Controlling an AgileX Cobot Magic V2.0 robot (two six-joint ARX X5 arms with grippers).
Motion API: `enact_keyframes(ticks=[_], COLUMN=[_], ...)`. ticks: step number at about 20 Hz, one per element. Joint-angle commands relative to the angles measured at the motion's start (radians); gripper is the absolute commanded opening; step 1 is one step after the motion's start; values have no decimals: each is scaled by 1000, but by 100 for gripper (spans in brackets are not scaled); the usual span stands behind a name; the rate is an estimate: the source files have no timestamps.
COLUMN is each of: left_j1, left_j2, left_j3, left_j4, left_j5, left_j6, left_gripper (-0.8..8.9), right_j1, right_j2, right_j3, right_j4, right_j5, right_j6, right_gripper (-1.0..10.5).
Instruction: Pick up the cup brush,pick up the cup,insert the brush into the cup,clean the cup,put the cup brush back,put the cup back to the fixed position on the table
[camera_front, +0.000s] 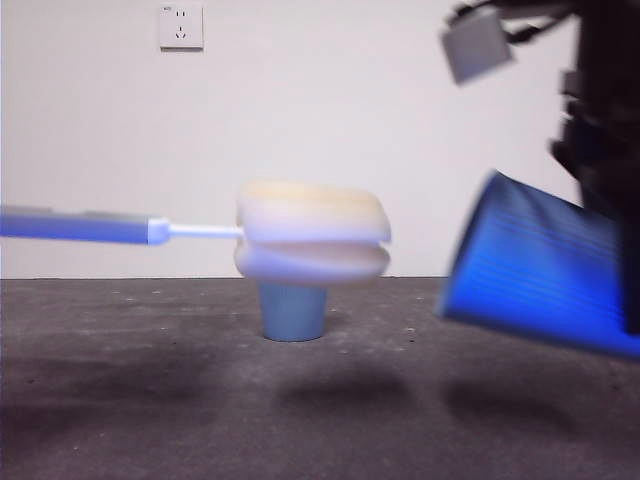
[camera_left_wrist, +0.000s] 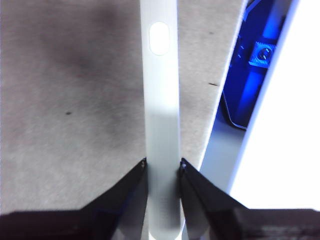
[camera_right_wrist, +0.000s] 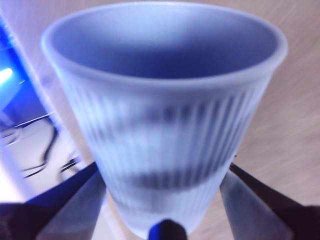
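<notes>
Long cup brush with slim grey handle, thin white neck and cream-yellow two-lobed sponge head, held level in the air above the dark grey mottled table. Handle clamped between the two black jaws of the left gripper, closed tight on both sides of it, with the handle running straight forward from the jaws over the table surface. In the front view, sponge head at the far end from that gripper, pointing toward the blue ribbed plastic cup but well apart from it, not yet inside.

Blue cup lifted off the table and tilted, open mouth turned toward the sponge head. Held by the right gripper, jaws pressed on the lower part of the ribbed wall from both sides, rim at the far end from the jaws; inside of the cup looks empty in the right wrist view. Arm of this gripper seen dark above and behind the cup in the front view.

Second blue tapered cup standing on the table further back, partly hidden behind the sponge head, under it in the front view; upright or upside down, cannot tell. White wall socket on the pale wall behind.
</notes>
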Motion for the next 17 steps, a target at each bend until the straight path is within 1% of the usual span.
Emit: enact_keyframes(ticks=[1,3,7,10,14,17], left_j1=[-16,-19,-19,-21,-61,-93], left_j2=[19,26,29,41,77,127], left_j3=[-8,-8,-8,-8,-8,-8], left_j4=[22,38,47,47,44,95], left_j5=[0,0,0,1,13,40], left_j6=[12,12,15,19,19,6], left_gripper=[-9,-9,-9,-9,-9,-9], right_j1=[14,23,78,132,145,153], right_j2=[39,78,161,195,202,202], right_j3=[70,99,105,119,123,124], right_j4=[-28,-63,-64,-64,-58,-51], right_j5=[22,51,61,97,102,111], right_j6=[-65,-108,-112,-120,-132,-132], right_gripper=[-17,-17,-17,-17,-17,-17])
